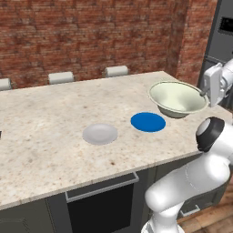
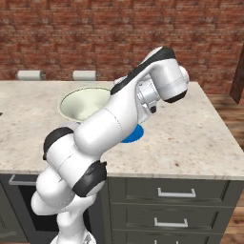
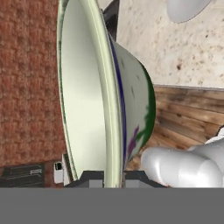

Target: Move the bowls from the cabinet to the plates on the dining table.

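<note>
Gripping the rim of the cream-white bowl, the claw has one dark finger on each side of the bowl's wall, seen edge-on in the hand view. Behind everything runs the red brick wall. Below it spreads the dining table, its beige speckled surface broad and open toward the left, with its near edge running above dark drawer fronts and a black oven door. The white arm rises in front of that near edge and reaches over the surface's right end. The bowl hangs tilted above that end, just beyond the blue plate and apart from it. The pale grey plate lies flat just left of the blue one, with bare stone on every side. Three pale chair backs show along the far edge.
</note>
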Controlling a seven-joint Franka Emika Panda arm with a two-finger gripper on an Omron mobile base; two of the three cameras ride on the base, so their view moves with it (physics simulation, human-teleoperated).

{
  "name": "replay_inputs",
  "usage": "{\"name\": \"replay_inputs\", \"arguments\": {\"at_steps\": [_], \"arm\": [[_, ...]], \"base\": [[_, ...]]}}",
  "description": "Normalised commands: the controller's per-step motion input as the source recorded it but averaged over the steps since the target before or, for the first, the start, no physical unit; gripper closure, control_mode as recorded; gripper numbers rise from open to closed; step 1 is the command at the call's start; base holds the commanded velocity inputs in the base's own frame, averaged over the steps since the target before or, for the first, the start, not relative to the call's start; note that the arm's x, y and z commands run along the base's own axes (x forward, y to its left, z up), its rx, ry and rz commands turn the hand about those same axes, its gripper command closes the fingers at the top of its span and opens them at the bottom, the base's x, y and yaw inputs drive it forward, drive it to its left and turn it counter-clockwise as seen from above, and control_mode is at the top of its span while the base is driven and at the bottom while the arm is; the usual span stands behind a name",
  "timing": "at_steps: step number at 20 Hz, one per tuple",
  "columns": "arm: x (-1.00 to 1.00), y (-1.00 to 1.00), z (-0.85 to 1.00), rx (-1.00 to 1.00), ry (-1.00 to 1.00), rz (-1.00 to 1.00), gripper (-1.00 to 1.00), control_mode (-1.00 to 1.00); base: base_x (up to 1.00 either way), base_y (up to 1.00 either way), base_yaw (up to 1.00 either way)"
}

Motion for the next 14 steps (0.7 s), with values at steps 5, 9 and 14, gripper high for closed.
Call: {"name": "replay_inputs", "arguments": {"at_steps": [5, 9, 14], "arm": [[0.02, 0.00, -0.20, -0.01, 0.01, 0.04, 1.00, -1.00], [0.10, -0.07, -0.18, -0.01, 0.02, 0.00, 1.00, -1.00], [0.16, 0.00, -0.20, 0.00, 0.05, 0.00, 1.00, -1.00]], "base": [[0.00, 0.00, 0.00], [0.00, 0.00, 0.00], [0.00, 0.00, 0.00]]}}
